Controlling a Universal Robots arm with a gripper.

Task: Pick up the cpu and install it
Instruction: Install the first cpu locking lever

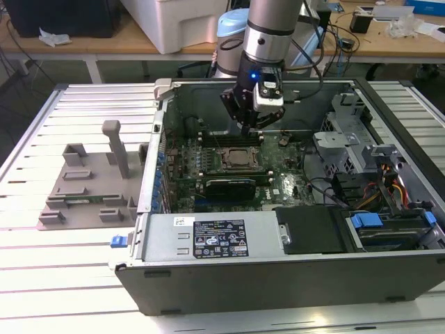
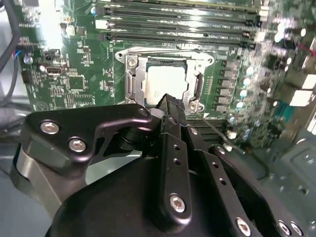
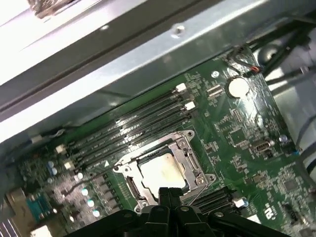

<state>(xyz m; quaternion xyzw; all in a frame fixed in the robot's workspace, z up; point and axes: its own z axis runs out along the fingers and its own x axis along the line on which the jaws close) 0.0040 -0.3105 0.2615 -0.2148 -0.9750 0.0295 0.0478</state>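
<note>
cpu: sits flat in the socket (image 2: 129, 81) on the green board (image 3: 237, 128), silver top up; seen in both wrist views (image 2: 165, 81) (image 3: 160, 170) and in the exterior view (image 1: 240, 158), mid-case.
end effector: hangs inside the open computer case (image 1: 278, 271), above the board (image 1: 252, 126). Fingers are pressed together w/ nothing between them, i.e. closed and empty; tips show in both wrist views (image 2: 167, 101) (image 3: 170, 193).
key relation: cpu lies below and just ahead of the fingertips. Tips hover over the socket's near edge, clear of the chip, no contact visible. Approach axis approx. straight down onto the board.
cpu axis: near square, so no real long axis. Its edges run square to the socket frame and line up w/ the memory slots (image 3: 133, 126) beside it.
which arm: single arm, so no choice to make.
neighbours: memory slots on one side of the socket, black card (image 1: 233, 184) on the other, toward the exterior view's near side. Both sit close to the socket, so little side room around the chip.
off to the side: grey tray (image 1: 83, 181) on the slatted worktop (image 1: 55, 264), exterior view's left, well apart from the end effector.
task state (judged): cpu looks already placed in the socket, grip let go; can't tell if the socket frame is latched.
</note>
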